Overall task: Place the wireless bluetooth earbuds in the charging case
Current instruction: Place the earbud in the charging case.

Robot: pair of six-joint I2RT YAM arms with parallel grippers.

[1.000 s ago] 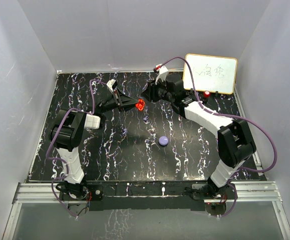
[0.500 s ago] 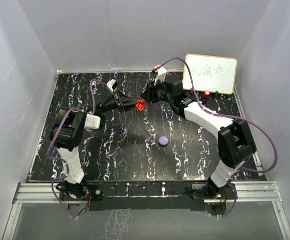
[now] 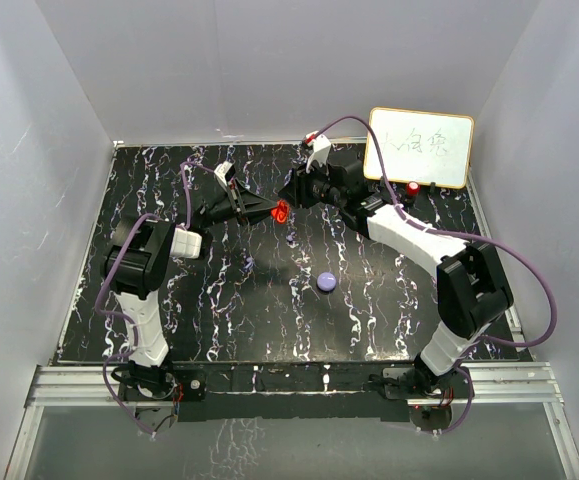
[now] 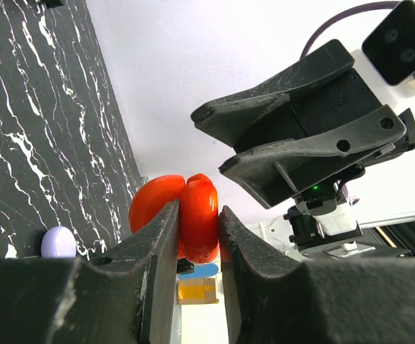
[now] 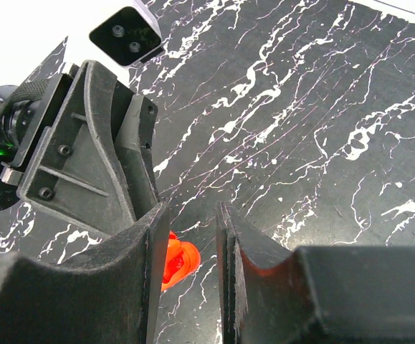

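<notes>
- Starting from the red charging case [image 4: 196,215]: it is clamped on edge between your left fingers [image 4: 150,287]. They hold it above the worktop [image 3: 219,320], toward the far middle.
- It looks hinged open, with a second red lobe leaning out at 9 o'clock in the left wrist view. Whether a red earbud already sits inside, I cannot tell.
- Your right fingers [image 5: 121,287] sit just beside the case at its 1 o'clock in the top view, tips aimed down at it. They are narrowly parted, and I see nothing between them.
- A pale purple speck [image 3: 291,238], probably an earbud, lies on the worktop near the case's 5 o'clock. The purple round case [image 3: 326,281] is farther out on the same line.
- With your left arm occupied, the right arm is the free one for fetching that piece.
</notes>
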